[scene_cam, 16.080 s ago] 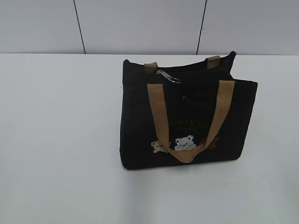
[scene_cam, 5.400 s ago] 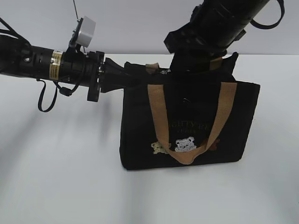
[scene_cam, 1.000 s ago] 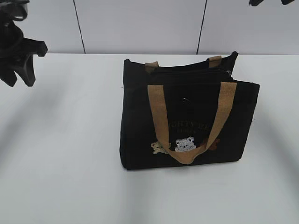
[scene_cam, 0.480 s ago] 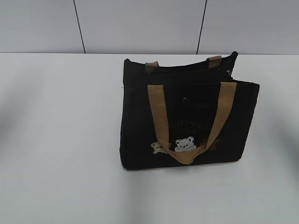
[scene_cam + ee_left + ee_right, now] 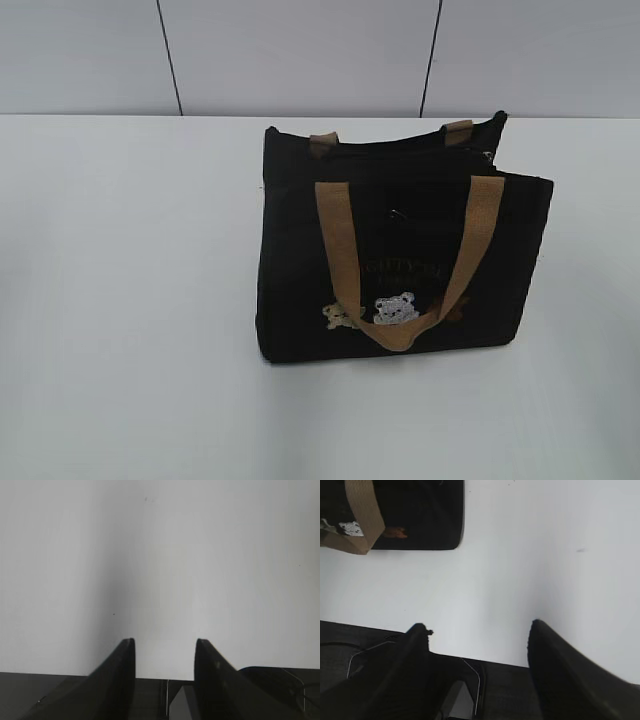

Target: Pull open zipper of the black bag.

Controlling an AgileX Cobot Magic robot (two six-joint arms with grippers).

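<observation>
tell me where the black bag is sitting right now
In the exterior view the black bag stands upright on the white table, right of centre, with neither gripper near it. The right wrist view catches its lower corner at top left.

Even, bright light washes the white table (image 5: 120, 300); soft shadows pool by the black bag (image 5: 400, 250), whose dark fabric loses detail.

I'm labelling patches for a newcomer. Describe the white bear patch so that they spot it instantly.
Find the black bag standing on the white table. Low on its front, inside the hanging loop of the tan handle, sits the white bear patch. Its left neighbour is tan, the right one brownish.
</observation>
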